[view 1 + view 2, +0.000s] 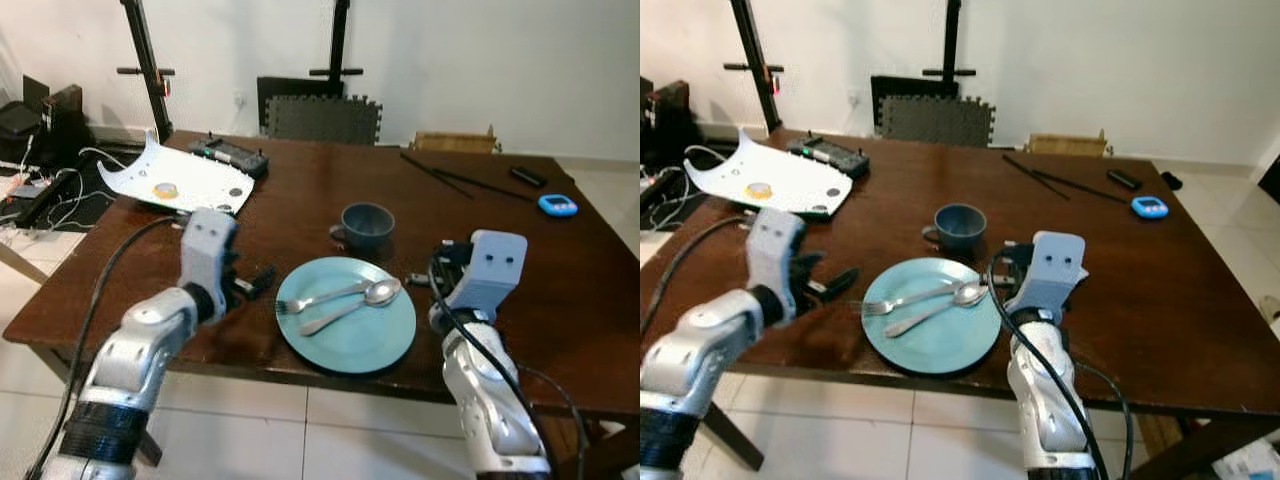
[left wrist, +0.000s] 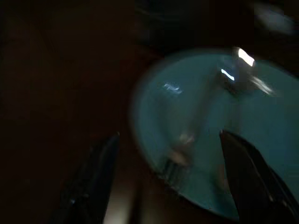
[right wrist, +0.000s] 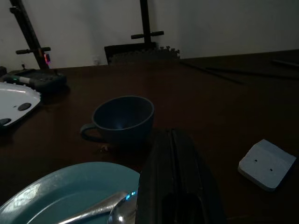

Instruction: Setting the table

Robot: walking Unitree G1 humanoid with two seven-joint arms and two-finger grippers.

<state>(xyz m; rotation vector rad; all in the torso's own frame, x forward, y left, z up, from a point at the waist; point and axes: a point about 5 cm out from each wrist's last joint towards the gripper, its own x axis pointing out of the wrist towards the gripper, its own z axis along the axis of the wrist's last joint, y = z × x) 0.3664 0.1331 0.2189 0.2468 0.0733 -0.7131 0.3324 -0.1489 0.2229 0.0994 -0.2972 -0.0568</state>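
- Here, nearest you, the teal plate (image 1: pixel 346 315) sits close to the front edge of the tabletop (image 1: pixel 300 180), roughly between the two arms, where a diner's place would be.
- Across the plate lie a fork (image 1: pixel 318 298) and a spoon (image 1: pixel 352 304), side by side and slanted; they are on the plate, not beside it, so I judge the cutlery is not yet laid out.
- Your left end effector (image 1: pixel 252 284) hovers just off the plate's left rim, aimed at the tine end of the fork. In the left wrist view its two fingers (image 2: pixel 88 182) stand wide apart with the plate rim between them, which reads as a grasp being lined up, nothing held.
- Your right end effector (image 3: pixel 175 179) is at the plate's right rim, near the spoon's bowl. In the right wrist view its fingers lie pressed together with no gap and nothing between them.
- Just behind the plate stands the dark blue cup (image 1: pixel 367 225), upright, handle toward the robot's left, apart from the plate; it looks already placed.
- A small pale block (image 3: pixel 266 164) lies on the tabletop just beside the right end effector.
- Farther back, on the left, a white panel (image 1: pixel 180 180) rests beside a black device (image 1: pixel 230 154).
- Far right, a pair of black chopsticks (image 1: pixel 440 175) and a small blue timer (image 1: pixel 557 205) lie well apart from the place setting.
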